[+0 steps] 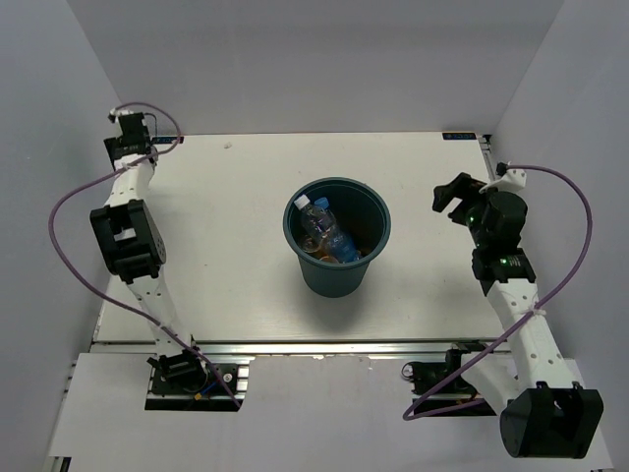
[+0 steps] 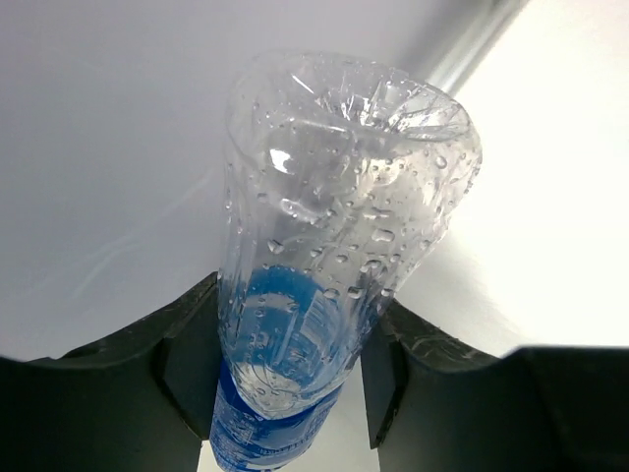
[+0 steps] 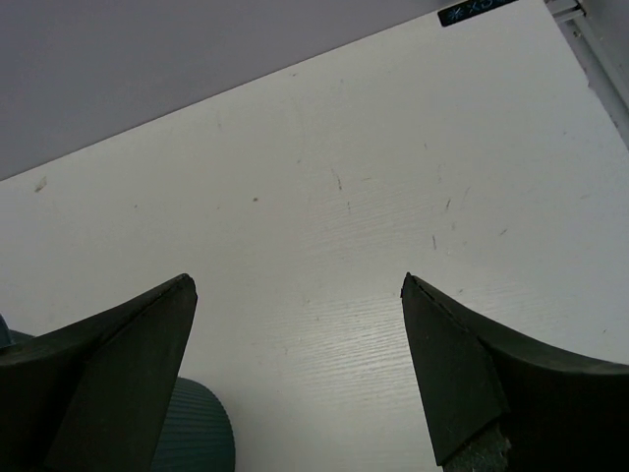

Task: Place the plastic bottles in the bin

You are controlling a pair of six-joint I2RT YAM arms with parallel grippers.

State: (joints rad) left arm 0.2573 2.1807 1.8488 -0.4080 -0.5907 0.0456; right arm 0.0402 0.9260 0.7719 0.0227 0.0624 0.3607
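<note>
Overhead, the white, faintly scratched counter sat between pale grey walls. At its centre stood the bin, several bottles inside. At the far left corner the left fingers clamped a wet, clear blue-labelled bottle; the right fingers gaped wide above the counter, right of the bin.

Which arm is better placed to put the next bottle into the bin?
Left. The left claw grips a clear blue-labelled bottle, so it only needs to carry it to the bin. The right claw is open and empty.
</note>
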